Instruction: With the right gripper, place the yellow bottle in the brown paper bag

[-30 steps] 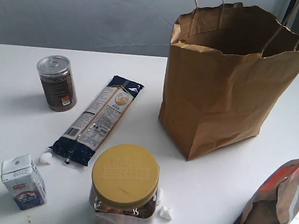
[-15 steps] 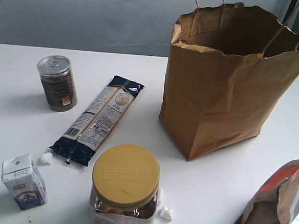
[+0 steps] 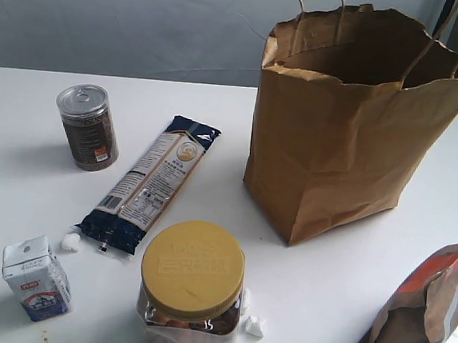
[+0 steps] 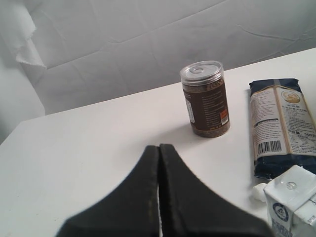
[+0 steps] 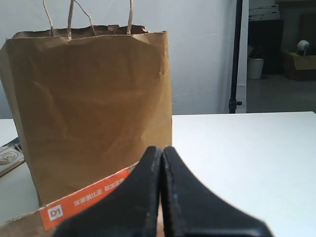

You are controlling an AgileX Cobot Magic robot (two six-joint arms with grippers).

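The brown paper bag (image 3: 345, 125) stands open-topped at the back right of the white table, cord handles up; the right wrist view shows its creased side (image 5: 94, 103). The yellow bottle is the yellow-lidded jar at front centre. My right gripper (image 5: 162, 150) is shut with nothing between its fingers, raised behind the glossy pouch and facing the bag. My left gripper (image 4: 159, 148) is shut and empty over bare table, short of the brown can. Neither gripper appears in the exterior view.
A wide clear jar with a yellow lid (image 3: 191, 284) stands front centre. A brown can (image 3: 88, 127), a dark pasta packet (image 3: 152, 182) and a small milk carton (image 3: 35, 276) lie to the left. A brown-and-orange pouch (image 3: 425, 313) stands front right. Small white bits (image 3: 254, 326) lie near the jar.
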